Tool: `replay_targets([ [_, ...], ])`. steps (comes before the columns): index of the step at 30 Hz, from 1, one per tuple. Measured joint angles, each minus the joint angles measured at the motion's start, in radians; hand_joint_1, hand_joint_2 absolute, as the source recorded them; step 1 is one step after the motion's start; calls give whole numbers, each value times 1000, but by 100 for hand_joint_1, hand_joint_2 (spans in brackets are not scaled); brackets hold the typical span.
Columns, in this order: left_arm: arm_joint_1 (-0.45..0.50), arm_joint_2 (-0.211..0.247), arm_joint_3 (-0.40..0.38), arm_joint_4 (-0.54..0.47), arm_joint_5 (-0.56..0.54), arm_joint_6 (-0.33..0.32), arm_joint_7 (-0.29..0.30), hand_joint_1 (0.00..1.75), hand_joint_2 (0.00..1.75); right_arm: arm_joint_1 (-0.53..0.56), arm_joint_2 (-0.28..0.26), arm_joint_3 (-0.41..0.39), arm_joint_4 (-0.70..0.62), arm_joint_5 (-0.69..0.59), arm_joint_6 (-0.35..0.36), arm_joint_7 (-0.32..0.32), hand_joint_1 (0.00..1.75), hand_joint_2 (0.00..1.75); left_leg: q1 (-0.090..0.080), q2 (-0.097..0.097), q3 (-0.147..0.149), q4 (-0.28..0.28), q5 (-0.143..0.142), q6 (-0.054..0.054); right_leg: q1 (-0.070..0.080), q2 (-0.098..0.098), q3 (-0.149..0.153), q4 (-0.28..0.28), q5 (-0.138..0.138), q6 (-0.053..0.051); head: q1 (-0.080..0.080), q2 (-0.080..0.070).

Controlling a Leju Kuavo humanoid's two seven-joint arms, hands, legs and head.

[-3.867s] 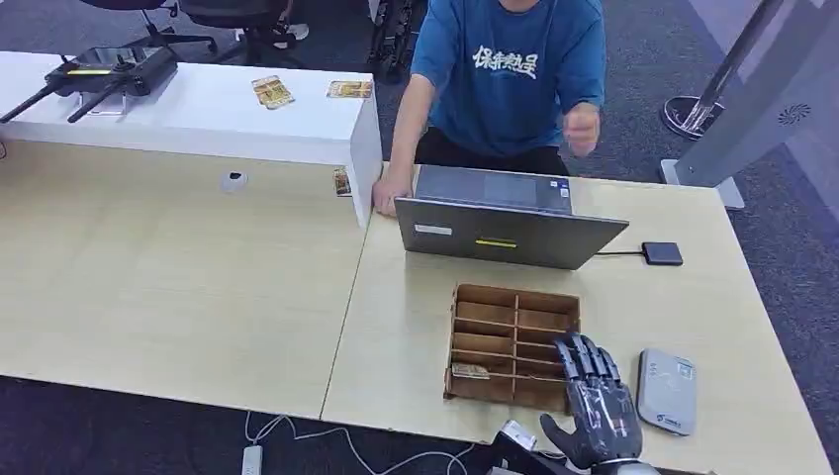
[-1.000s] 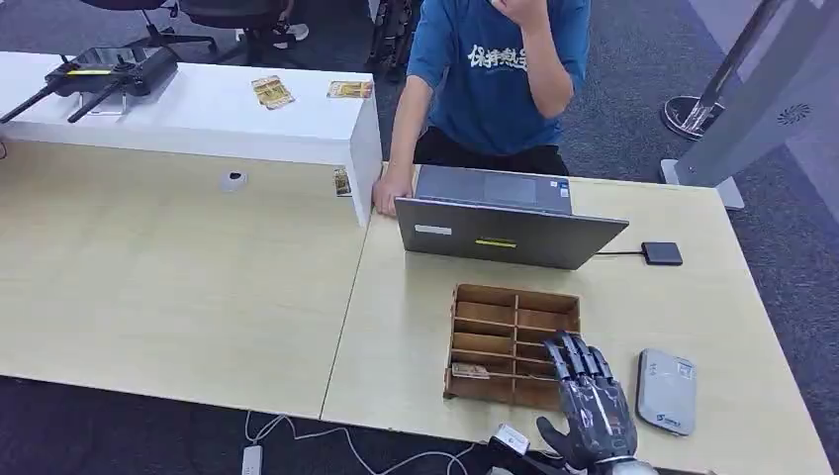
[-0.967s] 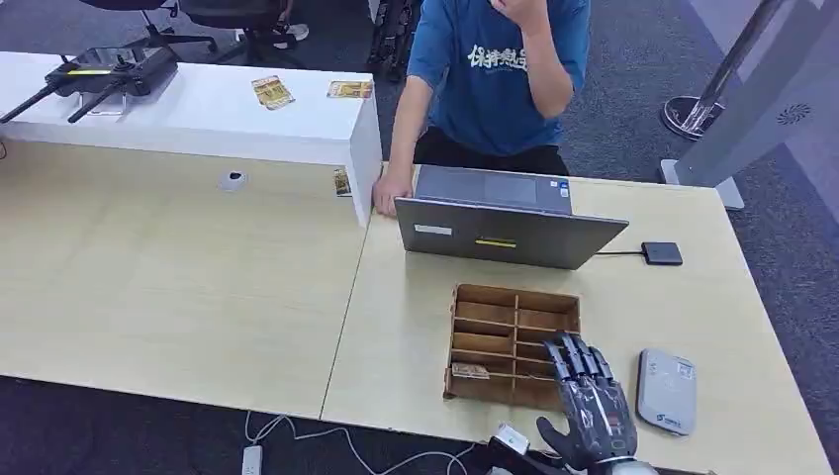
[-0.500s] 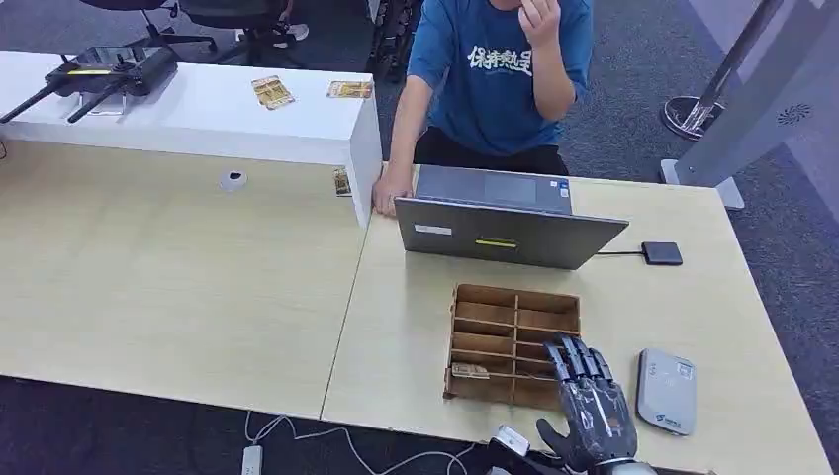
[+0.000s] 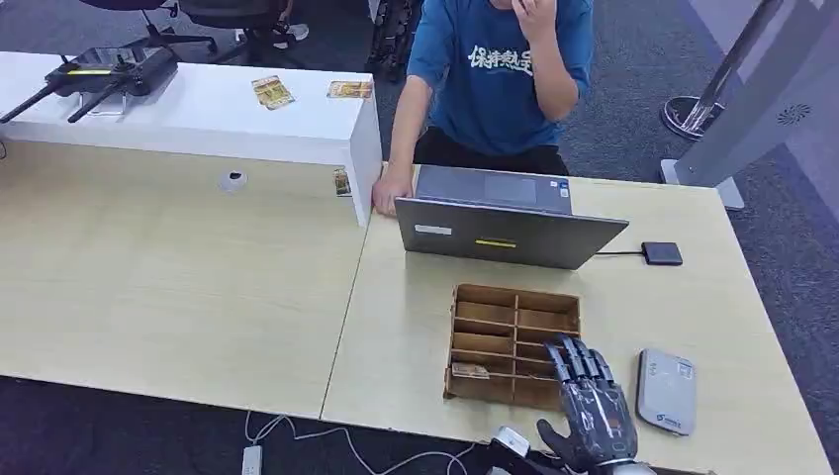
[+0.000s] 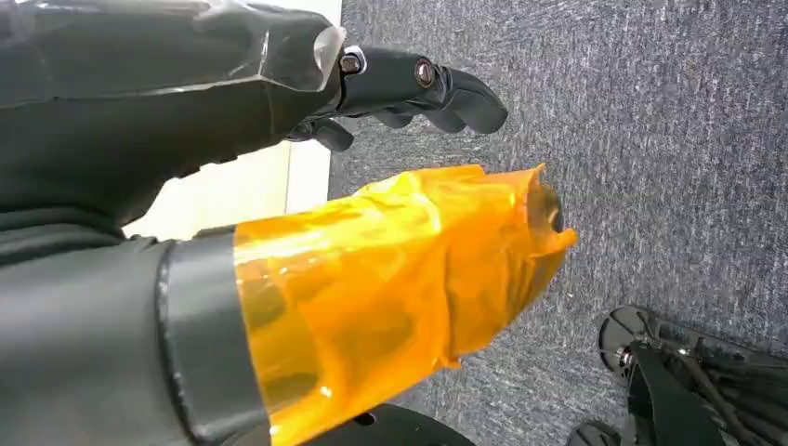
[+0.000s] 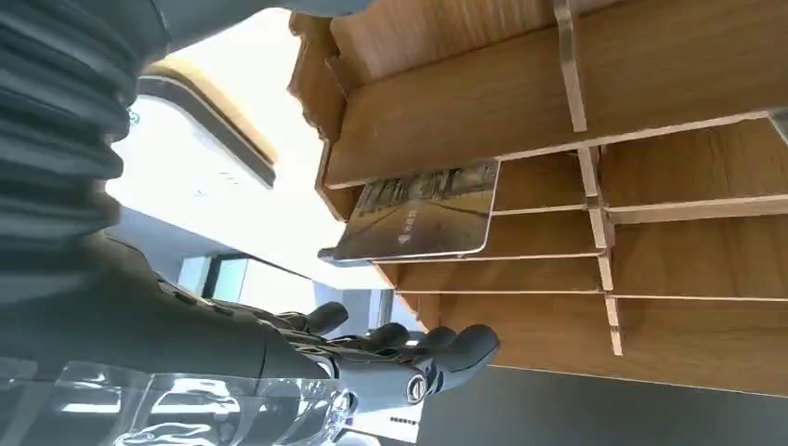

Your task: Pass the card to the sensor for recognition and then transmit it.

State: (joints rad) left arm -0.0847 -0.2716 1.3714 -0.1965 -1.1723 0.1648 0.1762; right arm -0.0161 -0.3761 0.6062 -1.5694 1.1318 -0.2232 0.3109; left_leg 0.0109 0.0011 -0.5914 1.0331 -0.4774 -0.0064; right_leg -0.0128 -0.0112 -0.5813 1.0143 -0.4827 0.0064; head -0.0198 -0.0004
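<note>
Lying at the upper left of the head view on a white shelf [image 5: 198, 109]: a black remote controller [image 5: 99, 71], with two loose cards [image 5: 272, 91] resting further right on the same shelf. Sitting below it on the pale wooden table [image 5: 178, 277]: a small white round object [image 5: 233, 180]. Standing at upper centre behind the table: a person in a blue shirt [image 5: 505, 69], one hand [image 5: 391, 190] resting at the shelf corner, the other raised. Standing open at centre, its back facing the camera: a grey laptop [image 5: 505, 223], with a small black box [image 5: 661, 253] on a cable lying to its right. Sitting at lower centre: a wooden slotted organizer [image 5: 510, 346], with a card [image 7: 418, 214] standing in one of its slots near the right hand in the right wrist view. Hovering at the lower right over the organizer's right-hand corner: the right hand [image 5: 592, 406], released, fingers spread and holding nothing. Lying just right of that hand: a grey card reader [image 5: 666, 391]. Hanging over grey carpet [image 6: 650, 139] in the left wrist view: the left hand [image 6: 279, 232], fingers [image 6: 418, 88] extended, grasping nothing, thumb wrapped in orange tape.
</note>
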Motion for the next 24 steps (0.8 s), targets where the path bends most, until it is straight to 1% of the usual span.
replay_targets([
  [1, 0, 0, 0, 0, 0, 0, 0, 0, 0, 0, 0, -1, 0, 0, 0, 0, 52, 175, 0, 0, 0, 0, 0, 0, 0, 0, 0, 0, 0, 0, 0, 0],
  [2, 0, 0, 0, 0, 0, 0, 0, 0, 0, 0, 0, -2, 0, 0, 0, 0, 77, 175, 0, 0, 0, 0, 0, 0, 0, 0, 0, 0, 0, 0, 0, 0],
  [3, 0, 0, 0, 0, 0, 0, 0, 0, 0, 0, 0, -2, 0, 0, 0, 0, 108, 175, 0, 0, 0, 0, 0, 0, 0, 0, 0, 0, 0, 0, 0, 0],
  [4, 0, 0, 0, 0, 0, 0, 0, 0, 0, 0, 0, -2, 0, 0, 0, 0, 126, 175, 0, 0, 0, 0, 0, 0, 0, 0, 0, 0, 0, 0, 0, 0],
  [6, 0, 0, 0, 0, 0, 0, 0, 0, 0, 0, 0, -5, 0, 0, 0, -1, 141, 175, 0, 0, 0, 0, 0, 0, 0, 0, 0, 0, 0, 0, 0, 0],
  [7, 0, 0, 0, 0, 0, 0, 0, 0, 0, 0, 0, -6, 0, 0, 0, -3, 145, 175, 0, 0, 0, 0, 0, 0, 0, 0, 0, 0, 0, 0, 0, 0],
  [9, 0, 0, 0, 0, -1, 0, 0, 0, 0, 0, 0, -7, 0, 0, 0, -5, 159, 175, 0, 0, 0, 0, 0, 0, 0, 0, 0, 0, 0, 0, 0, 0],
  [14, 0, 0, 0, 0, -1, 0, 0, 0, 0, 0, 0, -8, 0, 0, 2, -9, 175, 175, 0, 0, 0, 0, 0, 0, 0, 0, 0, 0, 0, 0, 0, 0],
  [15, 0, 0, 0, 0, -1, 0, 0, 0, 0, 0, 0, -8, 0, 0, 2, -9, 173, 175, 0, 0, 0, 0, 0, 0, 0, 0, 0, 0, 0, 0, 0, 0],
  [24, 0, -3, 0, 0, 1, 0, 0, 0, 0, 1, 0, -8, 0, 0, 3, -15, 175, 175, 0, 0, 0, 0, 0, 0, 0, 0, 0, 0, 0, 0, 0, 0],
])
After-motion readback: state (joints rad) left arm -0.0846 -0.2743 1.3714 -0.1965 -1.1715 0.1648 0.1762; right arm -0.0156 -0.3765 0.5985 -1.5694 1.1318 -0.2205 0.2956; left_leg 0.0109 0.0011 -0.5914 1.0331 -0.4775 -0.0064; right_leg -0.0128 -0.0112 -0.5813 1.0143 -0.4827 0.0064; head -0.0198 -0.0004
